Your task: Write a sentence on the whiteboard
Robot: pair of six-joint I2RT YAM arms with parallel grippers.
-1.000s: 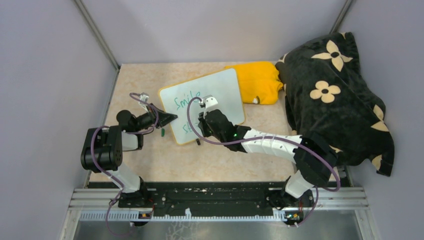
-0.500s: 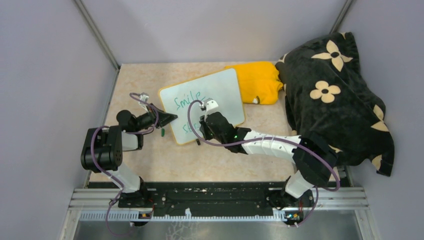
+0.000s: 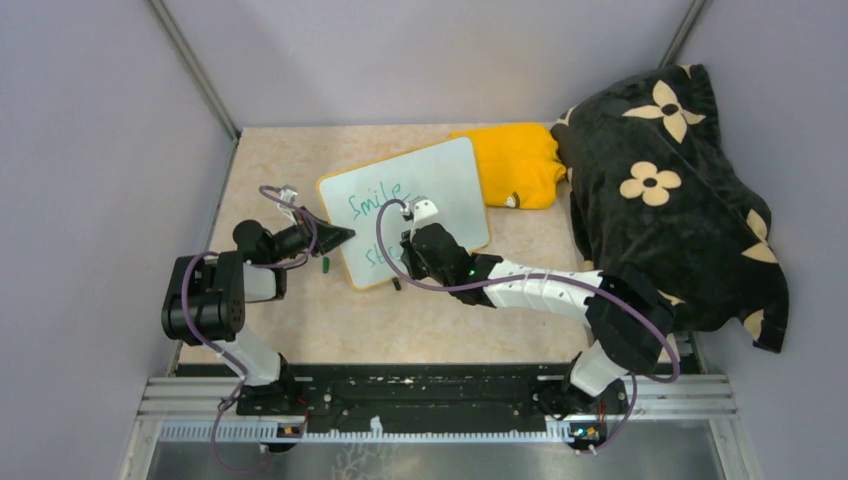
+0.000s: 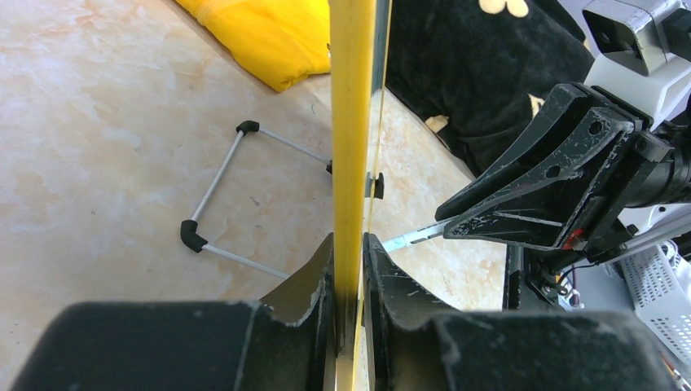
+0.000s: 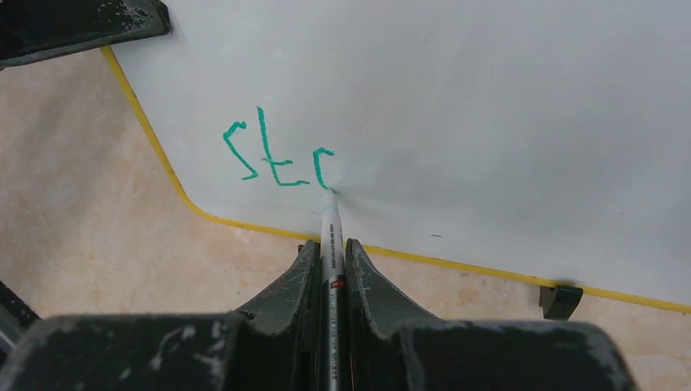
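Note:
The whiteboard [image 3: 445, 180] lies tilted on the table, its white face [image 5: 489, 122] edged by a yellow rim [image 4: 352, 122]. My left gripper [image 3: 345, 237] [image 4: 349, 244] is shut on the board's left edge. The sentence shows in green: "Smile" [image 3: 375, 198] on top, and below it the letters "st" and a half-formed curve [image 5: 277, 159]. My right gripper [image 3: 405, 262] [image 5: 330, 248] is shut on a silver marker [image 5: 330, 236]. Its green tip touches the board at the foot of the last curve. In the top view the right arm hides the end of the lower line.
A folded yellow cloth [image 3: 520, 165] lies under the board's far right corner, with a black flowered blanket [image 3: 670, 190] heaped to the right. A small dark cap-like piece [image 3: 325, 264] lies left of the board. A wire stand [image 4: 216, 199] and a black clip foot [image 5: 558, 300] sit at the board's edges.
My right gripper has shifted slightly toward the near edge with the marker, over the lower line of writing. The left gripper and the board have stayed put.

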